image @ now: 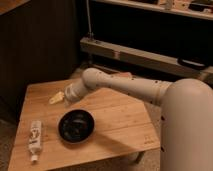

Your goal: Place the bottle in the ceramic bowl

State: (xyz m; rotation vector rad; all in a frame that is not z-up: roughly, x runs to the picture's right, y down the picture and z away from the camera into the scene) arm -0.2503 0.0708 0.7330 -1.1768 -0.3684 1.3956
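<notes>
The bottle is slim and white with a dark label, and it lies flat near the front left corner of the wooden table, cap toward the front edge. To its right sits the ceramic bowl, black, glossy and empty. My gripper hovers above the table's left half, behind the bowl and up and to the right of the bottle. It is open, its pale fingers point left, and nothing is between them. The white arm reaches in from the right.
A dark wall or cabinet stands behind and left of the table. A low metal rail and shelving run across the back. My white robot body fills the right side, next to the table's right edge.
</notes>
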